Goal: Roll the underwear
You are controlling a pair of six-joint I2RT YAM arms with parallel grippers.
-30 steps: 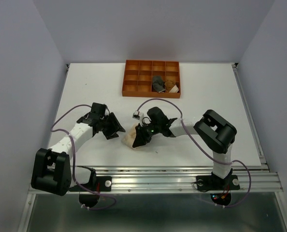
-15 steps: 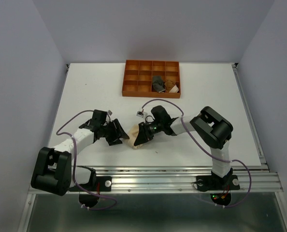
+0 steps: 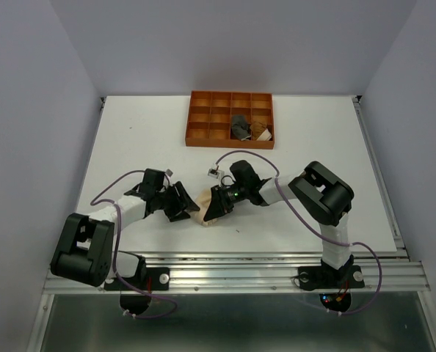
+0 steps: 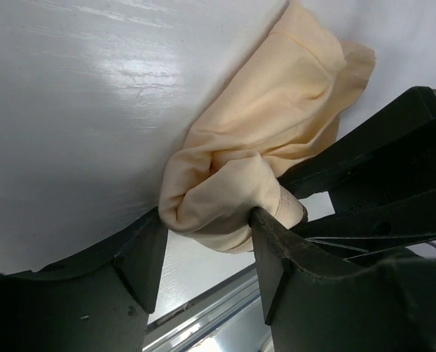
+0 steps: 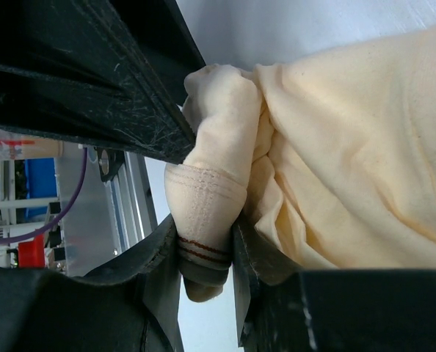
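The pale peach underwear [image 3: 204,210] lies bunched on the white table between my two grippers. My right gripper [image 3: 216,206] [image 5: 207,246] is shut on its rolled waistband end [image 5: 207,213], which has thin red stripes. From the left, my left gripper [image 3: 188,208] [image 4: 207,220] stands open, its fingers [image 4: 141,253] straddling and touching the rolled lump [image 4: 218,202]. The peach cloth [image 4: 277,125] trails away behind the roll. The right gripper's black body [image 4: 379,183] sits right beside the left one. Dark grey underwear [image 3: 240,127] and rust-brown underwear [image 3: 260,130] lie in the tray.
The orange-brown grid tray [image 3: 211,117] stands at the back centre of the table. The metal rail at the table's near edge [image 3: 233,260] runs just in front of the grippers. Purple cables loop beside both arms.
My left gripper has moved right and slightly nearer, up to the peach underwear, with its jaws widening a little. The right gripper has kept its hold and barely shifted.
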